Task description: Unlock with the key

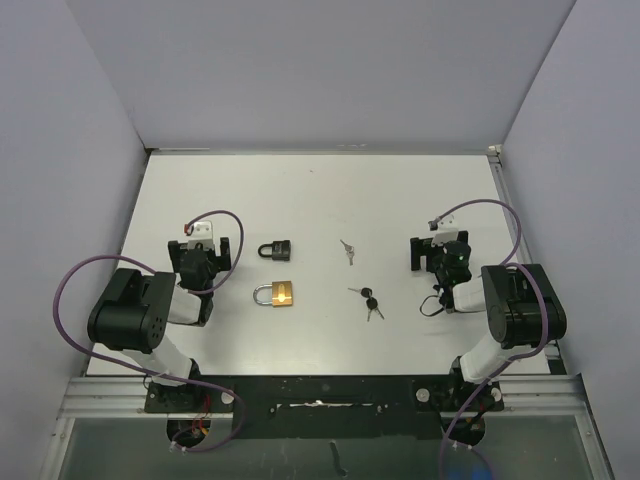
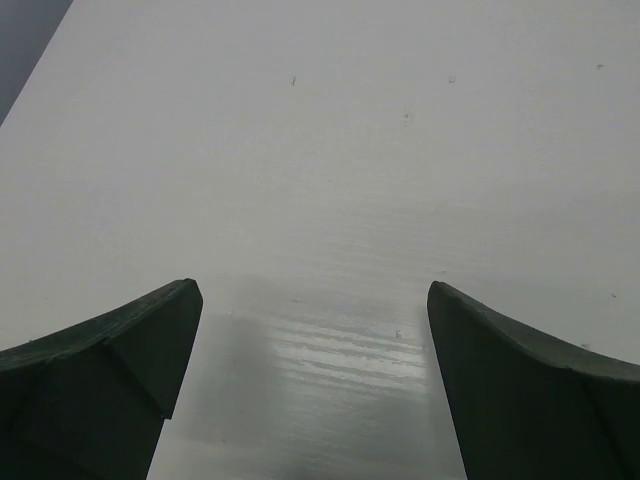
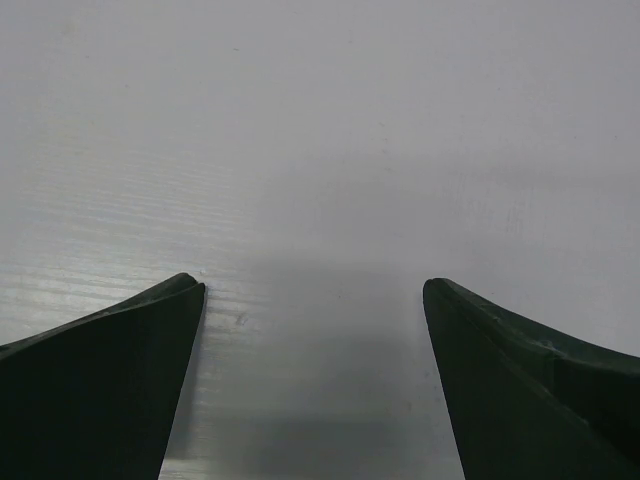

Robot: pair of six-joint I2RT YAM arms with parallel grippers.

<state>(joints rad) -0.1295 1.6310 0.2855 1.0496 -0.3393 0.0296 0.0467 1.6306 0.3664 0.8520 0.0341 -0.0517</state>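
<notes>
Top cam alone showed the task items: a small black padlock (image 1: 277,248) and, just nearer the arms, a brass padlock with a steel shackle (image 1: 279,294), both left of centre on the white tabletop (image 1: 320,190). To their right lay a pair of small silver keys (image 1: 347,251) and, nearer the arms, a pair of black-headed keys (image 1: 368,301), all apart from the locks. Any lettering on the locks was too small to read. Wrist cams showed only bare tabletop btwn dark fingers (image 2: 100,370). Left gripper (image 2: 312,300) and right gripper (image 3: 313,290) both stood spread wide, holding nothing, each well apart from keys & locks.
</notes>
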